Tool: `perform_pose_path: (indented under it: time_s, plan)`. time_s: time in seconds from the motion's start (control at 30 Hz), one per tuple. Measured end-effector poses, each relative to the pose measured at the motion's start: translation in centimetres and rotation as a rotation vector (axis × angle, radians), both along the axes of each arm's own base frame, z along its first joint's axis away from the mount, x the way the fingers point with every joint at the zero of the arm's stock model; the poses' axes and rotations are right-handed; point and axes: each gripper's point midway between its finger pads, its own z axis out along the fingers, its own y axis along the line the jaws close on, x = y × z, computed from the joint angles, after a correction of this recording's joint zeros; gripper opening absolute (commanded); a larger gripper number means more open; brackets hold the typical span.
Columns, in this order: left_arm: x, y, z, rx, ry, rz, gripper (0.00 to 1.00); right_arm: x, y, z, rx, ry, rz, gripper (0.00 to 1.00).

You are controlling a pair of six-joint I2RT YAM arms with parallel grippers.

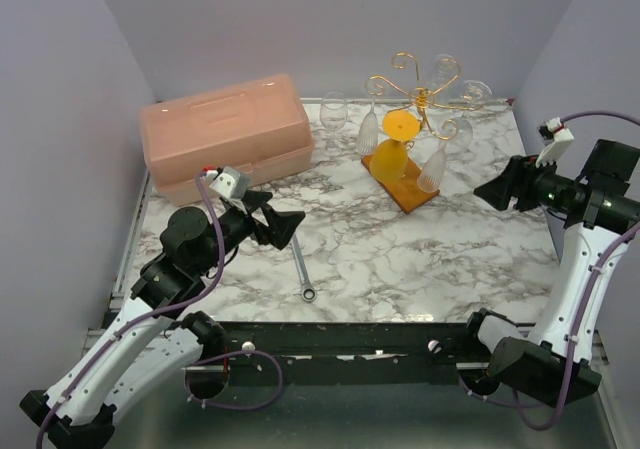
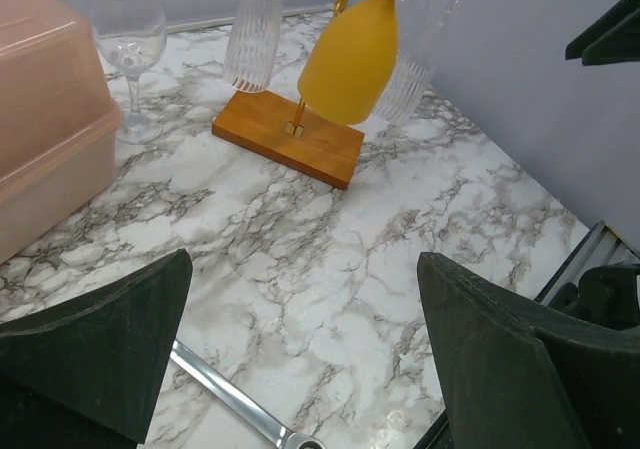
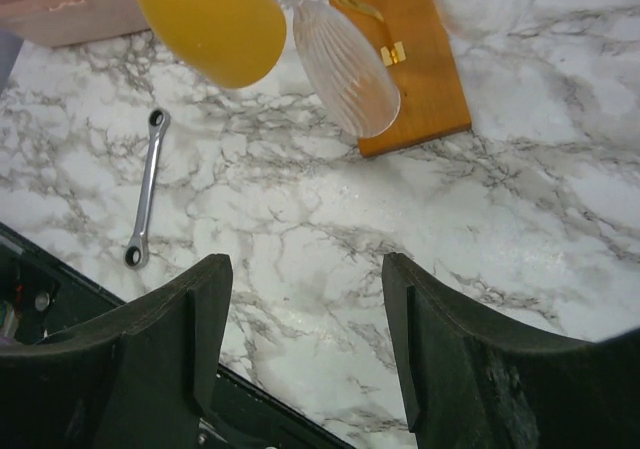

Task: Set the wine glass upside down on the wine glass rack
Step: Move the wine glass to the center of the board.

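A clear wine glass (image 1: 333, 115) stands upright on the marble table beside the pink box; it also shows in the left wrist view (image 2: 128, 31). The gold wire wine glass rack (image 1: 421, 97) stands at the back on its orange-brown base (image 1: 410, 189) (image 2: 290, 135) (image 3: 417, 59). Several glasses hang upside down from it, among them an orange one (image 1: 392, 149) (image 2: 352, 54) (image 3: 210, 17) and a ribbed clear one (image 2: 252, 35) (image 3: 345, 71). My left gripper (image 1: 286, 227) (image 2: 305, 304) is open and empty, well short of the standing glass. My right gripper (image 1: 496, 191) (image 3: 305, 269) is open and empty, right of the rack.
A pink plastic toolbox (image 1: 225, 139) (image 2: 40, 119) sits at the back left. A steel wrench (image 1: 303, 267) (image 2: 235, 401) (image 3: 147, 189) lies on the marble in front of my left gripper. Grey walls close in the table on three sides.
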Motion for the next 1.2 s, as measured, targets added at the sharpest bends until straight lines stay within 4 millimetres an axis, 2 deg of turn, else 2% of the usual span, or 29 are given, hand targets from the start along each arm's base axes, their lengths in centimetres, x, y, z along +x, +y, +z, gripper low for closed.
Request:
perform_pose_path:
  time_s: [0.13, 0.27, 0.63, 0.83, 1.1, 1.2]
  plan:
    - [0.2, -0.4, 0.0, -0.017, 0.015, -0.008, 0.98, -0.8, 0.6, -2.6, 0.015, 0.043, 0.048, 0.68]
    - [0.5, -0.7, -0.3, -0.032, 0.040, -0.009, 0.99, -1.2, 1.1, -4.2, 0.023, 0.051, 0.094, 0.68]
    - [2.0, -1.2, -1.5, -0.073, 0.134, 0.014, 0.98, -1.6, 2.3, -6.5, 0.074, 0.035, 0.168, 0.68]
    - [3.2, -1.4, -2.9, -0.085, 0.213, 0.027, 0.99, -0.9, 2.4, -7.5, 0.105, 0.012, 0.176, 0.68]
    - [4.2, -1.6, -3.1, -0.121, 0.251, 0.024, 0.98, 0.3, 2.6, -8.2, 0.172, -0.018, 0.189, 0.68]
    - [4.9, -1.8, -4.2, -0.117, 0.293, 0.032, 0.98, 0.8, 2.6, -9.0, 0.213, 0.001, 0.193, 0.68]
